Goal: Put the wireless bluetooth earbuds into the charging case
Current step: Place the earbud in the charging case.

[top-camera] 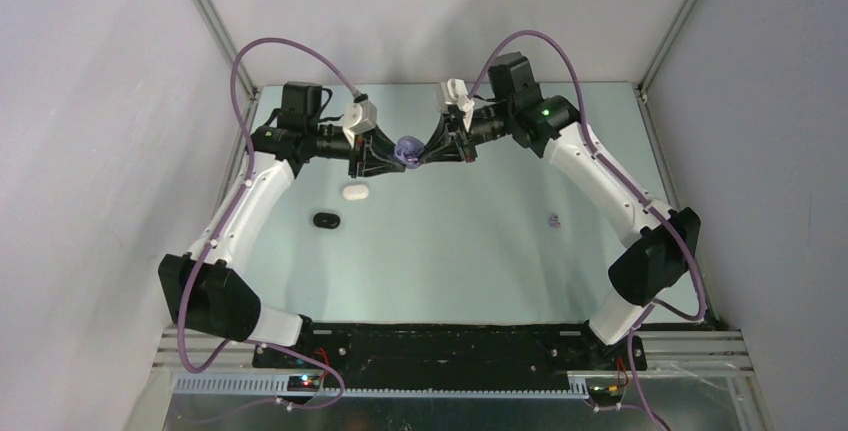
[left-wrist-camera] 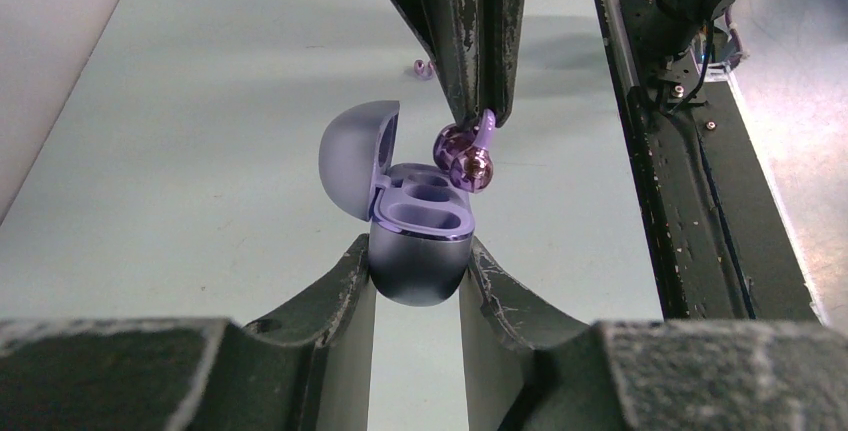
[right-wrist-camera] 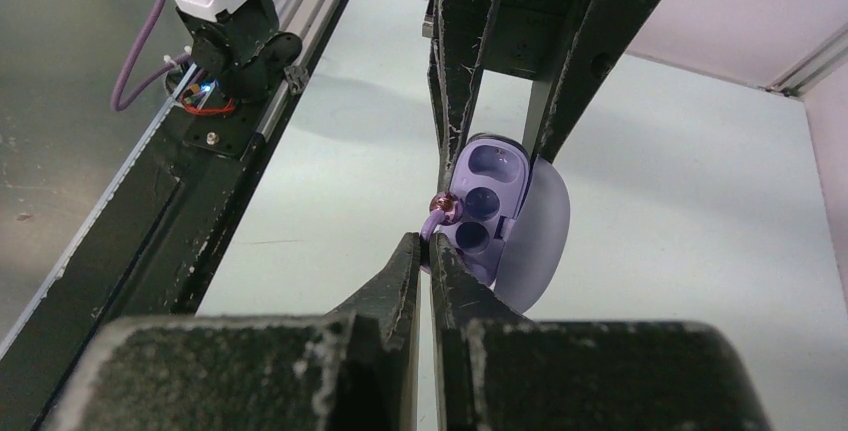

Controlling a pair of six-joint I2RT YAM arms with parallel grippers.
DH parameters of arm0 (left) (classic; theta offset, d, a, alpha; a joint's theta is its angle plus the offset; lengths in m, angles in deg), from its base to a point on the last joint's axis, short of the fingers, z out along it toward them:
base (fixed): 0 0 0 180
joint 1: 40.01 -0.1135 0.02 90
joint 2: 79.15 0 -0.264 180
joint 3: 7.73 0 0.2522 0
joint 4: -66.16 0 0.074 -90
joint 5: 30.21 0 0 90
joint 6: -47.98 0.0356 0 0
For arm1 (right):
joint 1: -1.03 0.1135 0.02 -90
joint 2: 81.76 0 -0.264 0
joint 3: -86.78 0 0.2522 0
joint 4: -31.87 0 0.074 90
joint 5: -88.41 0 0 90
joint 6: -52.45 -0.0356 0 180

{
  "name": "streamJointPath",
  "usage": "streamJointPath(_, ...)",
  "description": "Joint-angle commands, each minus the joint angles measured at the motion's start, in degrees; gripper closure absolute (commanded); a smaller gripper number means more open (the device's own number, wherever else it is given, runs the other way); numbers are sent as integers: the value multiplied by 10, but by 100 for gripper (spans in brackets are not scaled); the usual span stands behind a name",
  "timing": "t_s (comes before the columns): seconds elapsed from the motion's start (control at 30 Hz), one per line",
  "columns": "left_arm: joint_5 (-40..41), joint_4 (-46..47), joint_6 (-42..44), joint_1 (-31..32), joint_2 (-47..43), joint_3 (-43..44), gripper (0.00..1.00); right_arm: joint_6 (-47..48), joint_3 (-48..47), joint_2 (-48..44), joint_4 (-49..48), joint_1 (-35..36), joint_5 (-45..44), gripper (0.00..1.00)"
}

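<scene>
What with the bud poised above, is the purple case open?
Open: the purple case has its lid swung back, both wells bare.

Lavender case (left-wrist-camera: 420, 269) w/ purple bud (left-wrist-camera: 464, 158)

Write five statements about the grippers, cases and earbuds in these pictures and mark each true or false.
1. The left gripper clamps the lavender case. True.
2. The lid is shut. False: it stands open, and both sockets look empty.
3. The right gripper pinches a lavender earbud. True.
4. That earbud is seated in the case. False: it is held at the case's rim, outside the sockets.
5. A white case and a black case lie on the table. True.
</scene>
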Motion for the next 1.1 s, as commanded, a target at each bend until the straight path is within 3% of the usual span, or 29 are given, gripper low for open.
streamJointPath(0.0,-13,11,-5,3,-22,7,100,-10,7,-24,-25,-4,1,93)
streamJointPath(0.23,-20,20,-13,3,-26,4,100,2,20,-21,-13,-8,-5,93)
streamJointPath(0.6,-24,33,-24,3,-26,1,100,-68,25,-18,-75,-24,5,93)
streamJointPath(1.07,-18,78,-70,3,-31,-9,100,-37,26,-15,-48,0,4,93)
